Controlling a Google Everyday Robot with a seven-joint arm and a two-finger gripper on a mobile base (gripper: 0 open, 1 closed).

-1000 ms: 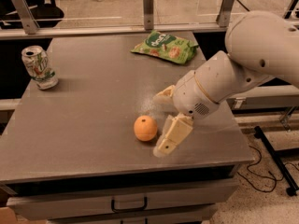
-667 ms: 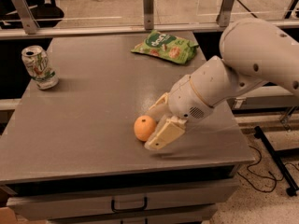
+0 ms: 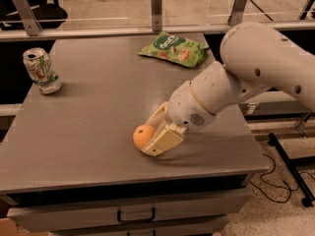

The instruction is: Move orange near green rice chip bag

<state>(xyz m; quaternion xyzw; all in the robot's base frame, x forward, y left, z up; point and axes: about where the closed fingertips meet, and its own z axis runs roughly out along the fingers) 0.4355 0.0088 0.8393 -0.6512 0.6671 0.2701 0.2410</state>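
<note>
Bag: the flat, crinkled green rice chip bag (image 3: 174, 48) lies at the far edge of the grey tabletop (image 3: 98, 107); I take it as my landmark.
Orange: the small round orange fruit (image 3: 141, 134) rests on the tabletop well apart from the bag, on its near side and close to the front edge.
Claw: my cream two-finger claw (image 3: 148, 137) is down at the fruit, far from the bag. I read it as clamped on the fruit, with one finger in front and one behind.
Arm: my thick white arm (image 3: 246, 73) passes the bag's right side and slopes down to the claw.
Can: a white-and-green soda can (image 3: 42, 72) stands upright, well to the left of the bag.
</note>
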